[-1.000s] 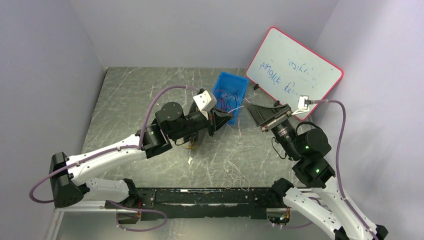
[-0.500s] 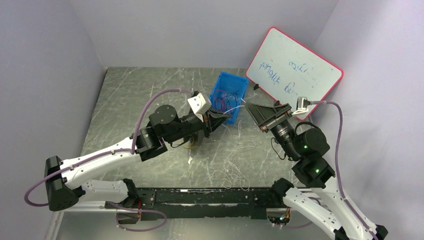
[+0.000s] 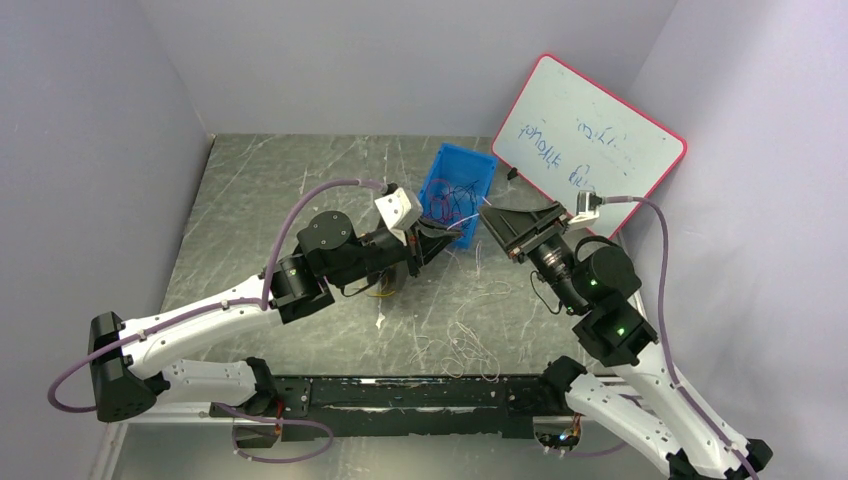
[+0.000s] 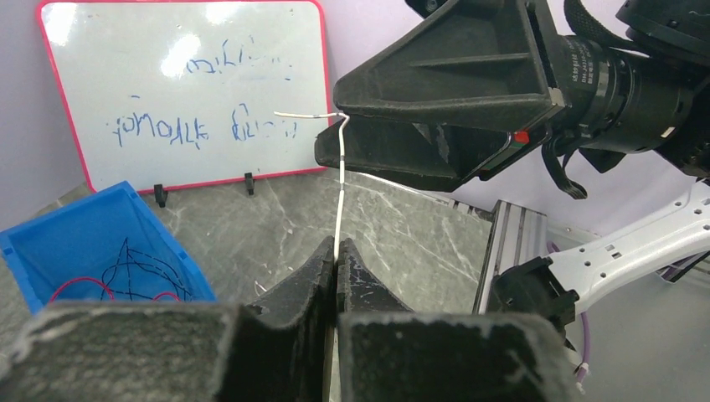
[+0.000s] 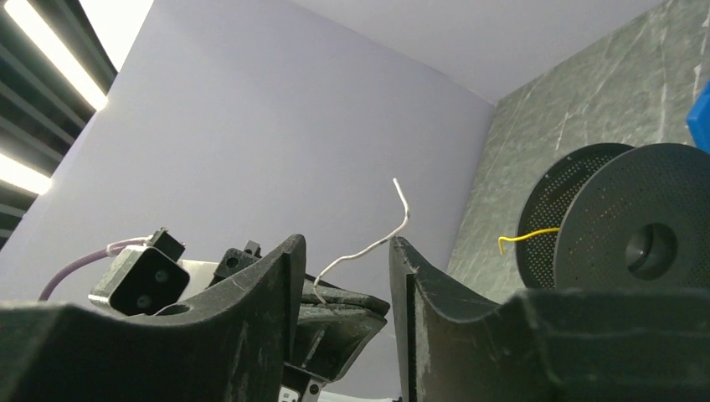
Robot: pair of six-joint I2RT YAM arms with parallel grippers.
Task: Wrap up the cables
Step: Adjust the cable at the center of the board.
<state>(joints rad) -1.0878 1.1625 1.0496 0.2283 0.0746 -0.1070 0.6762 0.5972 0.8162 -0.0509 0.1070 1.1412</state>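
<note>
One white cable [image 4: 340,184] is pinched in the closed left claw [image 4: 336,253]. It runs straight up, kinks at the top, and its free end points sideways. The upper part sits in the gap of the spread right claw [image 5: 345,244]; can't tell if it touches. Loose white cables [image 3: 462,338] lie tangled on the tabletop [image 3: 260,190] near the front edge. Red and dark cables [image 4: 126,264] are heaped in the blue bin [image 4: 75,239]. A yellow cable [image 5: 526,237] end sticks out of the black spool [image 5: 645,243].

Blue bin [image 3: 472,153], whiteboard [image 3: 585,130], scattered cables [image 3: 462,338]
</note>
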